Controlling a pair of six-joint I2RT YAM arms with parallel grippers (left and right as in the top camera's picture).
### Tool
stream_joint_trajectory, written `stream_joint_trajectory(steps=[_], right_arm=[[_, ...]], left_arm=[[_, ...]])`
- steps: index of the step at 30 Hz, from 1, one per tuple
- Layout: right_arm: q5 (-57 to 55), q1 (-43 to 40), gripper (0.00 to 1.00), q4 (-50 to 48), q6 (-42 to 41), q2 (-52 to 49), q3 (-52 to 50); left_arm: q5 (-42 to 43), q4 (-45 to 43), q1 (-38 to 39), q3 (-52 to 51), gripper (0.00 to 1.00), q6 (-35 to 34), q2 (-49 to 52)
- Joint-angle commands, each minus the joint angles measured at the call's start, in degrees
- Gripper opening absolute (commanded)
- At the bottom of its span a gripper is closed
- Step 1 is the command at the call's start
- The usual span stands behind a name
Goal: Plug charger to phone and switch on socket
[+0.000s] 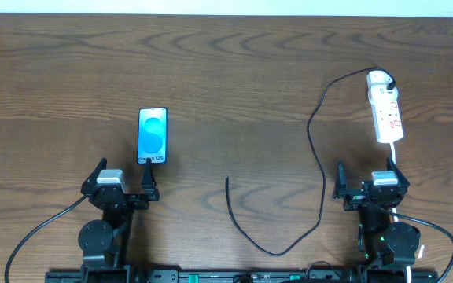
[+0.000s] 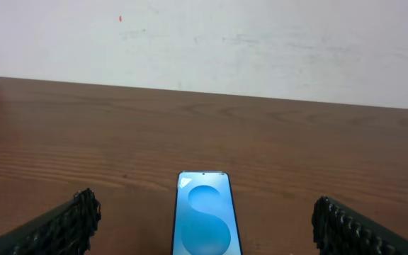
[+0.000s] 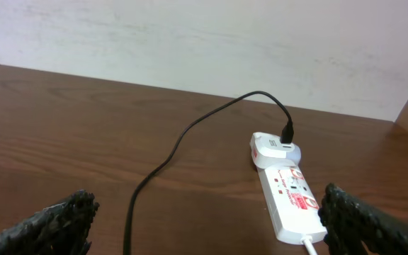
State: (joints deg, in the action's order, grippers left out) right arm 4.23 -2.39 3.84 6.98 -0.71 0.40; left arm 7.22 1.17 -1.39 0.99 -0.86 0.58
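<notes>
Three task items, none in hand. Both of your grippers stand fully open and empty.

- Phone (image 1: 152,136): flat, screen up, straight ahead of the left gripper (image 1: 125,169) and just past its fingertips. In the left wrist view it is centred between the fingers. Its near short end faces that gripper, which probably puts the port where the connector can reach it.
- Charger (image 1: 318,157): the black plug (image 3: 287,132) sits in a white adapter (image 3: 275,149) at the far end of the socket (image 1: 385,114), so the mains end looks done. The cable runs back along the right gripper's (image 1: 370,174) left side and loops near the arm bases. It ends with the connector tip (image 1: 227,180) loose on the table (image 1: 226,63) between the grippers, nearer the left one.
- Socket: ahead of the right gripper, toward its right finger, lengthways. Its white cord (image 1: 394,153) trails back toward that arm.

Writing: small text at the phone's near end seems to read "Galaxy S25+", but it is too small for you to rely on. The socket has red marks and its print is unreadable.
</notes>
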Motion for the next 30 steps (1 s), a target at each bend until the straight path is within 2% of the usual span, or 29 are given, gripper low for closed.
stream_joint_trajectory(steps=[1, 17, 30], right_arm=[[0.17, -0.28, 0.99, 0.24, 0.81, 0.39, -0.11], [0.17, -0.28, 0.99, 0.24, 0.81, 0.39, -0.11], [0.17, -0.28, 0.99, 0.24, 0.81, 0.39, -0.11]], left_arm=[[1.75, 2.01, 0.24, -0.76, 0.98, 0.2, -0.35], [1.09, 1.84, 0.24, -0.48, 0.98, 0.2, 0.94], [0.63, 0.94, 0.2, 8.85, 0.98, 1.09, 20.83]])
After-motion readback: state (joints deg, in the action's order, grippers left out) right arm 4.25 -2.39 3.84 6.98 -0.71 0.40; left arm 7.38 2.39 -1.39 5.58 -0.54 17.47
